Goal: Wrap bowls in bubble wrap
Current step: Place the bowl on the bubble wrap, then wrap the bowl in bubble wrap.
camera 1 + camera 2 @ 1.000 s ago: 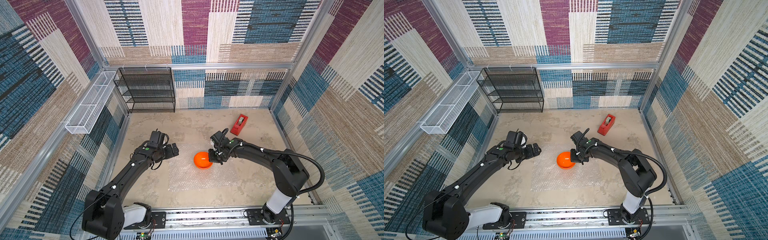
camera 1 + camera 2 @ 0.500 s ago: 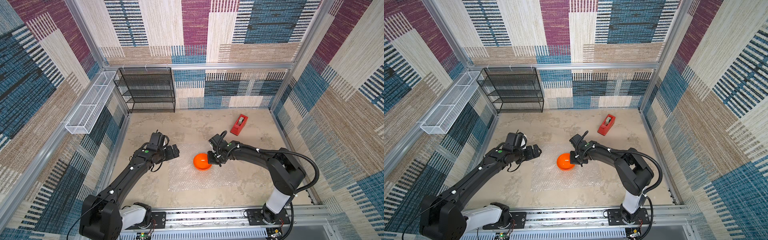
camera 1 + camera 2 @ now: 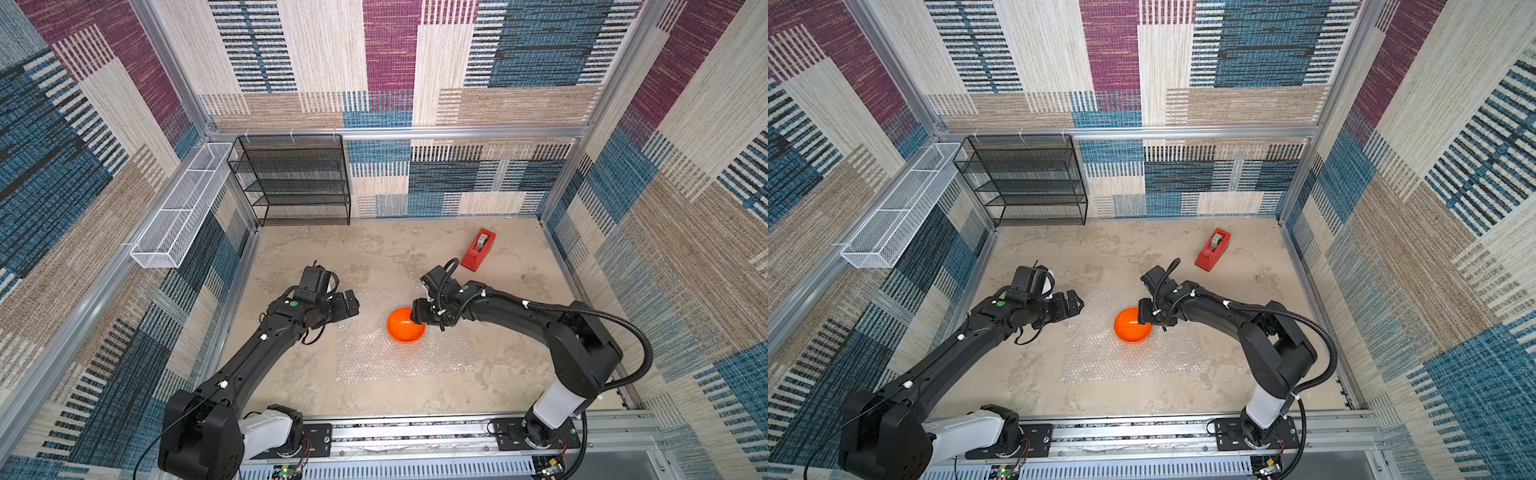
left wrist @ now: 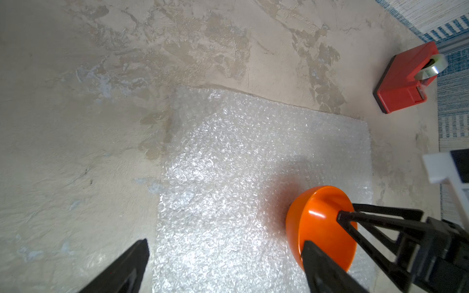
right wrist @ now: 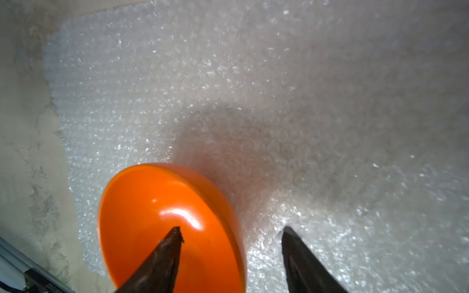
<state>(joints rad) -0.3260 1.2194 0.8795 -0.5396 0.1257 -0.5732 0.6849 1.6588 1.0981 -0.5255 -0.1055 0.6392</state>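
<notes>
On the bubble wrap [image 3: 374, 361]: the orange bowl [image 3: 405, 328] is seated upright, mouth up, in the sheet's far half and roughly midway across. The sheet lies flat on the desk [image 3: 291, 374].
Right jaws: parted and straddling the bowl's rim on its right side. In the right wrist view one finger [image 5: 165, 253] is over the bowl's inside, the other [image 5: 299, 253] outside over the sheet. No clamp on the rim is seen.
Left jaws: spread wide, nothing held, stationed at the sheet's left edge near its far corner, well apart from the bowl.
Governing relation: the bowl lies directly at the right jaws. Being round, it offers no long axis.
Judgement: placement is judged done. The right jaws must be lifted clear without snagging the rim. The sheet's left edge is nearer the left jaws for a first fold.
</notes>
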